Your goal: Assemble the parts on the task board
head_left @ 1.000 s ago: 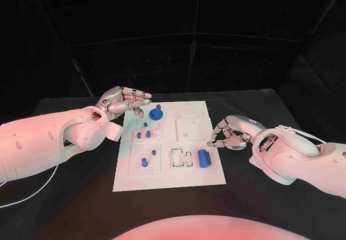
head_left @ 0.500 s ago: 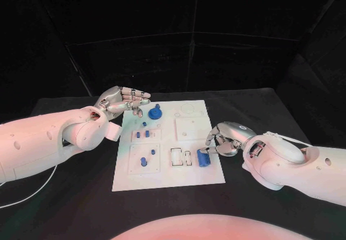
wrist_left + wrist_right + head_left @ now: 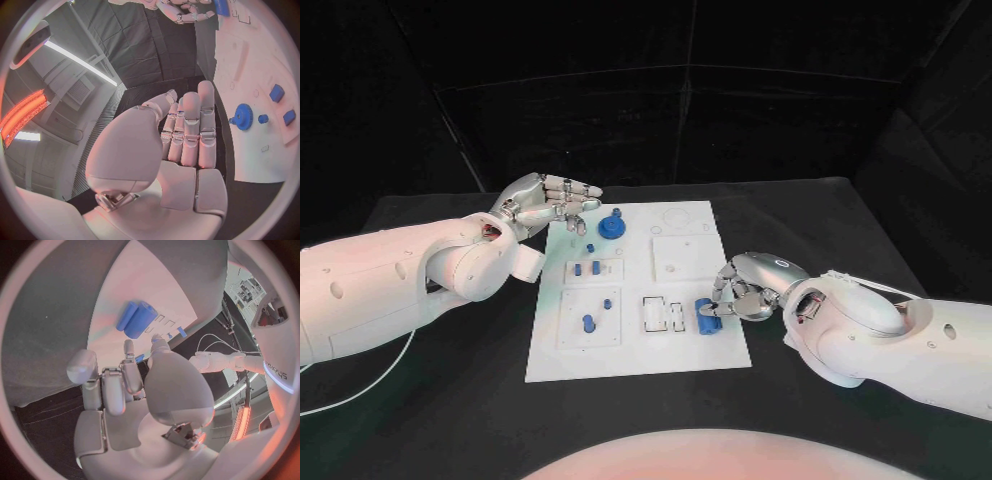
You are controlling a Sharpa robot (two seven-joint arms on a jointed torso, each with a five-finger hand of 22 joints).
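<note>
Right hand (image 3: 740, 297) now lower, fingers curled over blue cylinder part (image 3: 708, 316) at task board (image 3: 640, 360) lower right edge, grip unclear, left hand (image 3: 548, 203) unchanged upper left, fingers apart, holding nothing.

A black worktop (image 3: 848, 215) spreads across the scene, its dark cloth cover lying a little creased toward the far corners. Behind it hang black curtain panels (image 3: 689, 120) (their seams catch thin lines of light), closing off the back and both sides. A thin white cable (image 3: 358, 385) trails in a loose curve over the worktop's near left part, running off toward the edge.
</note>
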